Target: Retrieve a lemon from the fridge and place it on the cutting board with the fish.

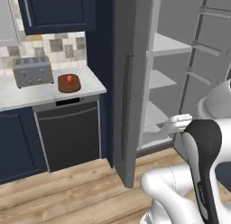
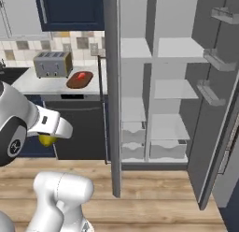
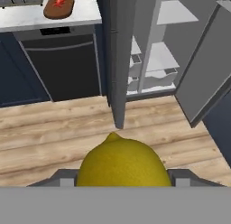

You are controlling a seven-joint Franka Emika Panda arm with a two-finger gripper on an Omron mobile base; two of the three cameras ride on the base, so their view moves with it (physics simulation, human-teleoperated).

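Note:
My gripper (image 3: 122, 177) is shut on the yellow lemon (image 3: 122, 164), which bulges up between the two fingertips in the hand view. From the right base view the lemon (image 2: 46, 140) peeks out under the white hand, above the wooden floor in front of the dishwasher. The grey fridge (image 2: 172, 90) stands open to the right, its pale shelves (image 1: 167, 47) bare. On the counter to the left lies the oval brown cutting board (image 1: 68, 86) with the red-orange fish (image 1: 69, 78) on it. Both show far off in the hand view too: the board (image 3: 50, 11) and the fish (image 3: 59, 0).
The fridge's left door (image 1: 128, 92) stands edge-on between the hand and the counter. Its right door (image 2: 210, 114) swings wide with racks. A toaster (image 1: 32, 70) sits left of the board. Below the counter is a dark dishwasher (image 1: 67, 133), flanked by navy cabinets.

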